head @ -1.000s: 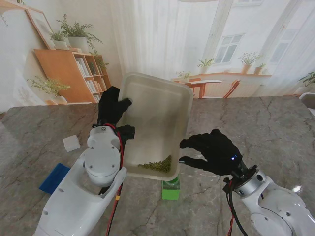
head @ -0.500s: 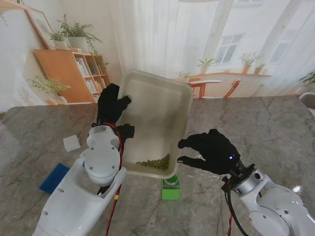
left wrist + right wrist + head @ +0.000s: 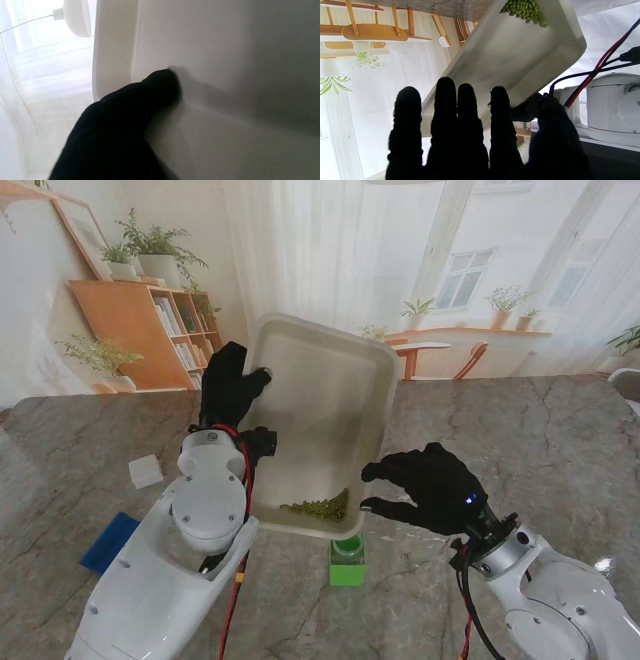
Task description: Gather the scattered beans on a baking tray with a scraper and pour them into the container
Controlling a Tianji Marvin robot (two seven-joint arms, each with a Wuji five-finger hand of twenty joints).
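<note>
Two glossy white arms, rounded plastic shells, fat cylindrical joint housings. Left arm (image 3: pixel 170 580): big round cap near wrist, small screw dots on shell, red and black cables (image 3: pixel 238 520) running down its side, yellow tag on cable lower down. Right arm (image 3: pixel 560 610): silver metal wrist ring, red/black cable hanging off it. Left hand (image 3: pixel 228 395) and right hand (image 3: pixel 425 485) both in black knit gloves, fuzzy weave. Tiny blue light on back of right one.

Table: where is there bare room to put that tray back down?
Bare marble stretches right of the right hand, and also beyond the white block on the left. It is crowded by the green container, under the tilted tray held by the left hand.
</note>
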